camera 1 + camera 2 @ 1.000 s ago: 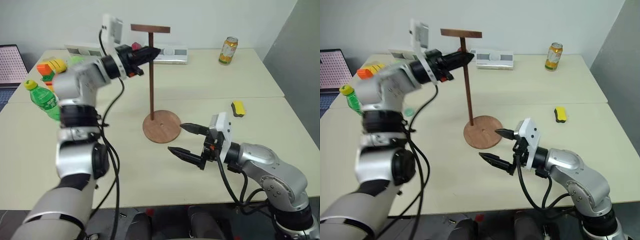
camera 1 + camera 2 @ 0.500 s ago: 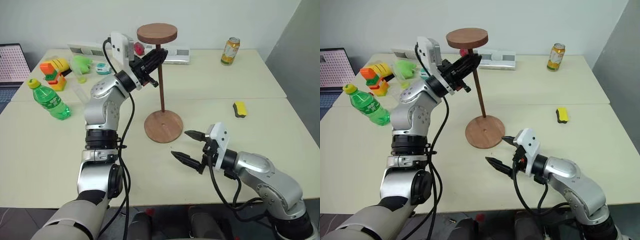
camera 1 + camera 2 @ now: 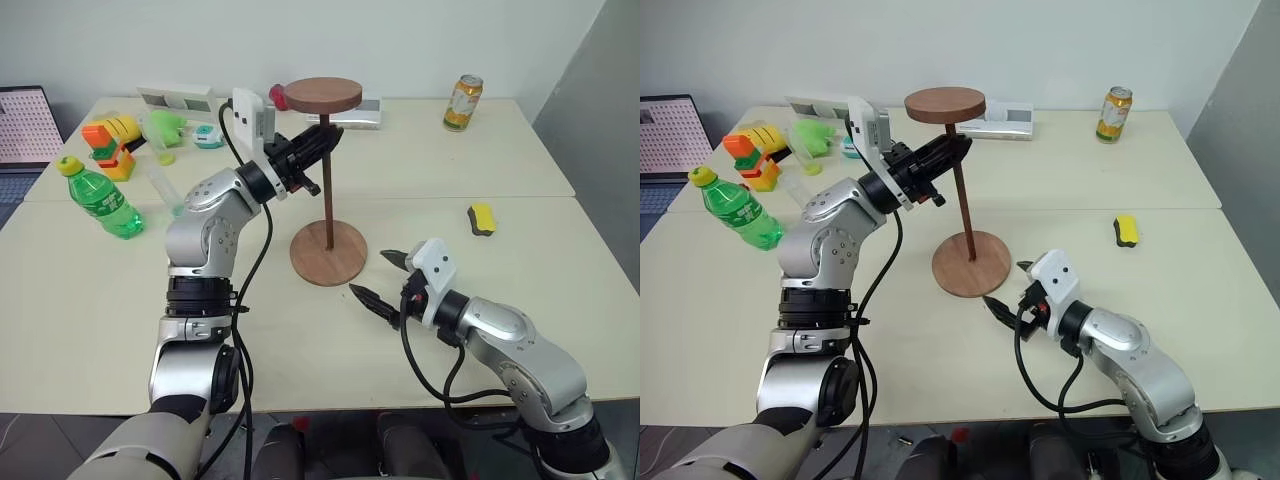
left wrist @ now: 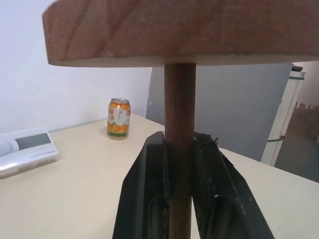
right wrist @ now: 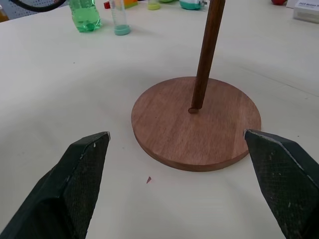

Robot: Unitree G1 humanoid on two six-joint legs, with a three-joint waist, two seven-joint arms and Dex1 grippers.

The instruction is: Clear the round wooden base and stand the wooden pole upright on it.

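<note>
While L gripper (image 3: 325, 143) clamps pole (image 3: 329, 190) on base (image 3: 327, 252), R gripper (image 3: 383, 280) gapes wide.

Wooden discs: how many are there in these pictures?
2. The round wooden base lies flat on the table. The second disc sits on top of the wooden pole, whose lower tip meets the base. None seems hidden.

Wooden pole (image 3: 328, 190) upright (disc-topped) on base (image 3: 327, 253)

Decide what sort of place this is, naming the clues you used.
Probably an office or lab room: pale tables pushed together, a drinks can and green bottle left out, a plain white wall behind.
</note>
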